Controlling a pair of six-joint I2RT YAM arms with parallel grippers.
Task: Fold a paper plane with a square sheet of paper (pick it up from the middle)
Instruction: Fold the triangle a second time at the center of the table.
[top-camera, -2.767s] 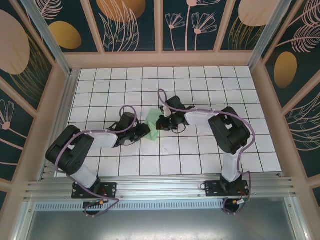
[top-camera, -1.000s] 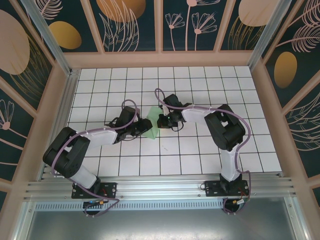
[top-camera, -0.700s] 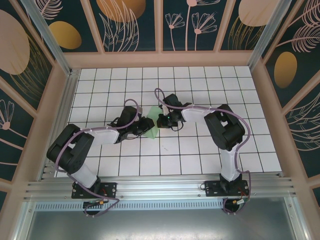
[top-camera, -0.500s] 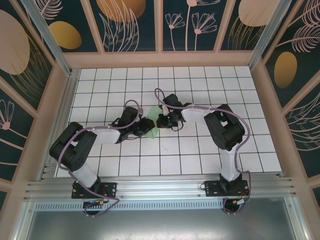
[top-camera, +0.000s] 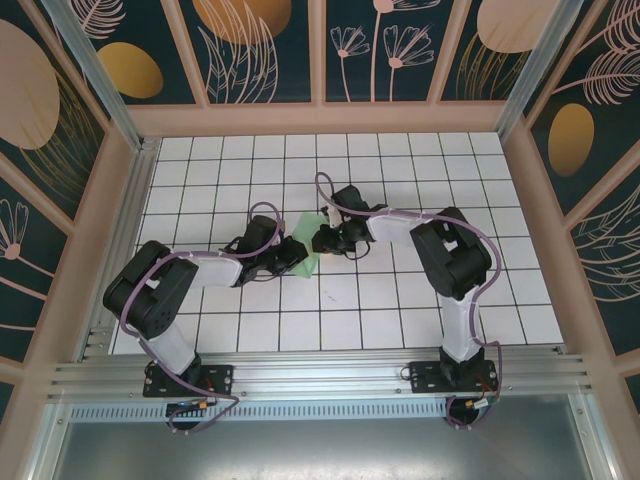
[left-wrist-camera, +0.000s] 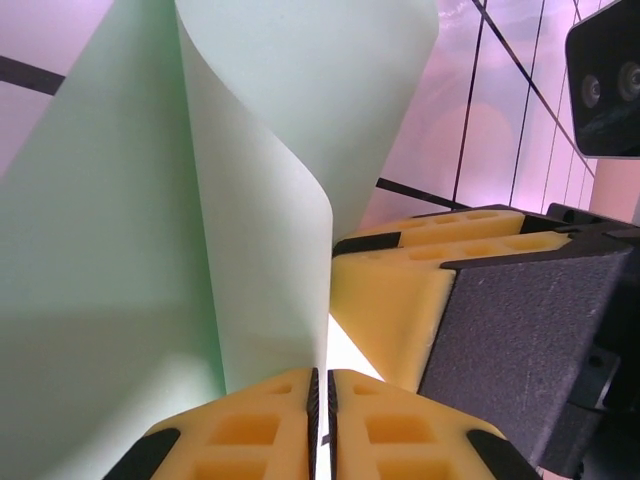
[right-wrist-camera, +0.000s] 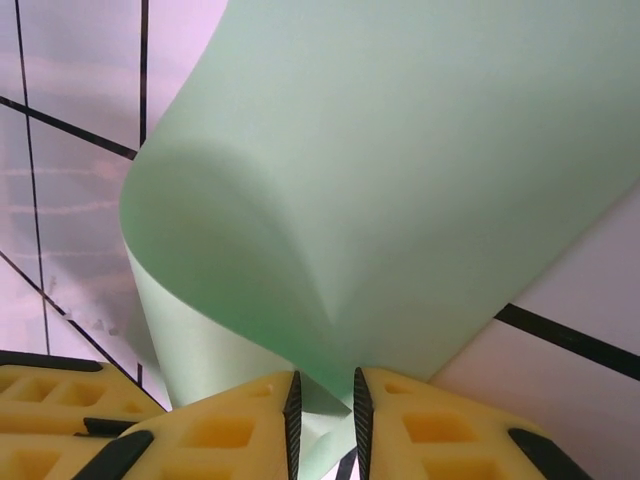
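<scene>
**A:** Where's the square sheet of paper (top-camera: 309, 264)?

**B:** Between the two hands, just ahead of each one's fingertips, bowed into a soft loop over the white-tiled worktop (top-camera: 400, 310). I can't tell if its lower part rests there.

**A:** Who has it?

**B:** Neither firmly yet. The left hand (left-wrist-camera: 320, 400) has its yellow pads nearly shut and still closing at one edge. The right hand (right-wrist-camera: 325, 400) has another edge in the open gap between its pads.

**A:** Why so close together?

**B:** My reading is that bringing the hands tip to tip bends the sheet over, so the edges can meet before a first crease is pressed.

**A:** And the arms?

**B:** Each reaches forward and bends inward at the elbow, wrists low, and the hands point at each other, almost touching.
</scene>
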